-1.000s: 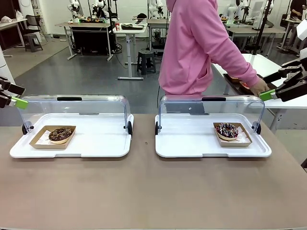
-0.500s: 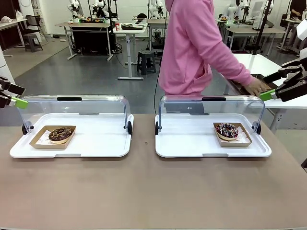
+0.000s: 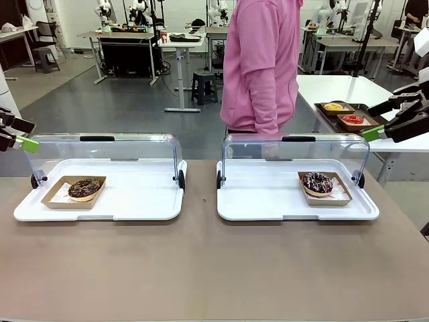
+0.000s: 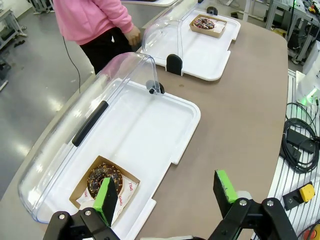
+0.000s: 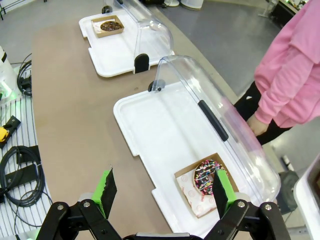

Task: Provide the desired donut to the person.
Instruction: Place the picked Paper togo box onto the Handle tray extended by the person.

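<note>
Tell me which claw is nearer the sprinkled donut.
Right. The right claw hangs open just beyond and to the right of the sprinkled donut. The left claw hangs open at the table's far left, by the other case.

Right pincer (image 5: 166, 192) spread above sprinkled donut (image 5: 206, 177); person (image 5: 290, 75) beyond open lid (image 5: 215, 115).

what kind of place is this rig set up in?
Likely a robotics lab or workshop, staged as a donut counter. Workbenches with more equipment line the back of an open grey floor, cables run beside the table, and two clear-lidded trays each hold one donut.
</note>
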